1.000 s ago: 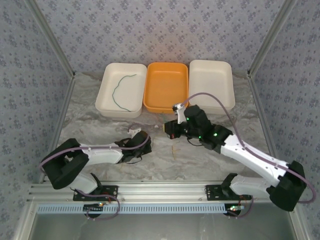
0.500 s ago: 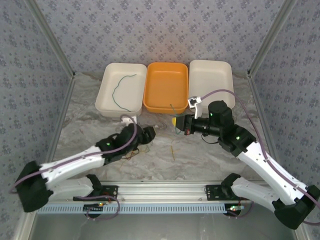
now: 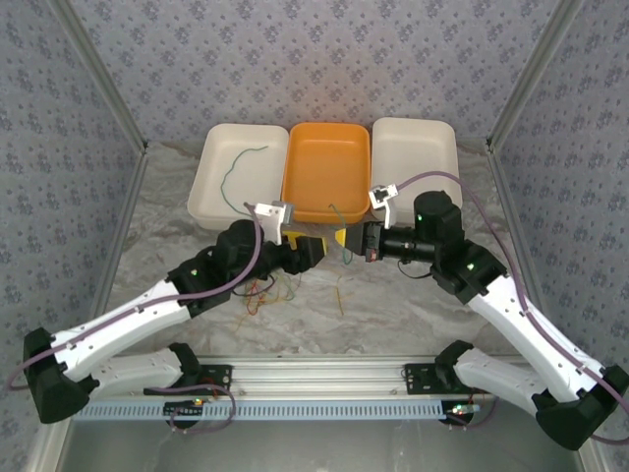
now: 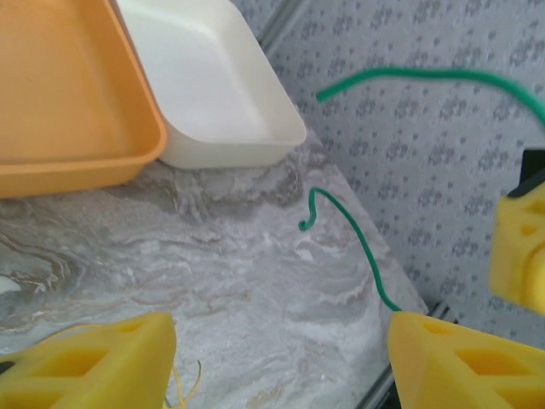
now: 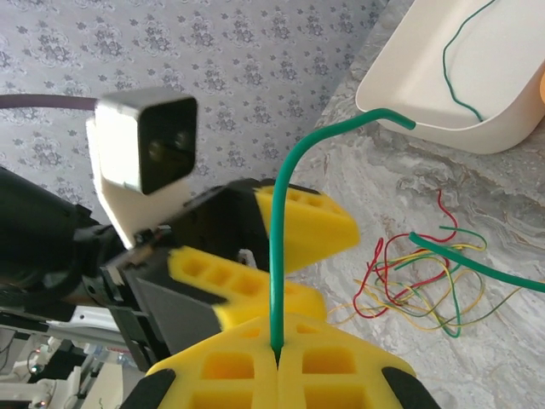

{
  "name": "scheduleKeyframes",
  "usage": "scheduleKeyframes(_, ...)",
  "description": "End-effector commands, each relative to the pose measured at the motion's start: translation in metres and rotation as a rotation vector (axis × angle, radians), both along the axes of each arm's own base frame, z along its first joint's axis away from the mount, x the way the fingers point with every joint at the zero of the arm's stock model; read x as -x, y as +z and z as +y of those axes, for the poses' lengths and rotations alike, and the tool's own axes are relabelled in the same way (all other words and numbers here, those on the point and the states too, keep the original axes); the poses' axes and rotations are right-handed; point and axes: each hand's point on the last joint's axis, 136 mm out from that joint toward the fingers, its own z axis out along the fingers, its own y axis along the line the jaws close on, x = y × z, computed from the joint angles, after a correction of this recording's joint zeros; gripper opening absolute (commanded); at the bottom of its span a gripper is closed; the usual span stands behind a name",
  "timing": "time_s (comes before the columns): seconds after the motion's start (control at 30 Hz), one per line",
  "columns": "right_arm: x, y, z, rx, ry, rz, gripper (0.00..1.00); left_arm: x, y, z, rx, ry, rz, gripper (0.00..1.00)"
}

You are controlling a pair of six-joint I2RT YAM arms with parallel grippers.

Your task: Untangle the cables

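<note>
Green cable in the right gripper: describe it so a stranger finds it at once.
Start at the orange tray, middle of three. Just off its near edge the right gripper is shut on the green cable, which stands up out of it. Unlike the tangle on the table, it is held in a gripper.

left cream tray (image 3: 210,200) | orange tray (image 3: 327,169), middle | right cream tray (image 3: 418,162) | row on marble table (image 3: 393,307)

Orange tray (image 3: 329,162) ahead (cables (image 3: 267,291) in front of it)
</note>
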Motion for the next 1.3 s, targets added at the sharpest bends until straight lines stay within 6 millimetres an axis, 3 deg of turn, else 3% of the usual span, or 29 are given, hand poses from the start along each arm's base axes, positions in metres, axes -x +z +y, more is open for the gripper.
scheduleKeyframes(0.0, 0.003, 0.022, 0.002, -0.056, 0.017, -0.011, 0.00, 0.003, 0.009, -0.012, 0.037, -0.045, -0.027, 0.67)
scheduleKeyframes(0.37, 0.003, 0.028, 0.007, -0.112, 0.019, 0.001, 0.00, -0.013, 0.006, -0.027, 0.158, 0.018, 0.010, 0.69)
scheduleKeyframes(0.83, 0.012, 0.031, 0.008, -0.144, 0.021, -0.002, 0.00, -0.029, 0.027, -0.029, 0.289, 0.097, -0.009, 0.67)
scheduleKeyframes(0.93, 0.015, 0.033, 0.009, -0.153, 0.024, -0.005, 0.00, -0.035, 0.023, -0.028, 0.284, 0.122, -0.001, 0.55)
scheduleKeyframes(1.03, 0.018, 0.035, 0.009, -0.158, 0.024, -0.008, 0.00, -0.041, 0.020, -0.027, 0.287, 0.142, 0.009, 0.27)
scheduleKeyframes(1.17, 0.021, 0.039, 0.005, -0.163, 0.015, -0.024, 0.00, -0.045, 0.018, -0.026, 0.282, 0.158, 0.012, 0.00)
scheduleKeyframes(1.27, 0.024, 0.045, -0.001, -0.169, 0.005, -0.060, 0.00, -0.049, 0.008, -0.016, 0.262, 0.201, 0.032, 0.00)
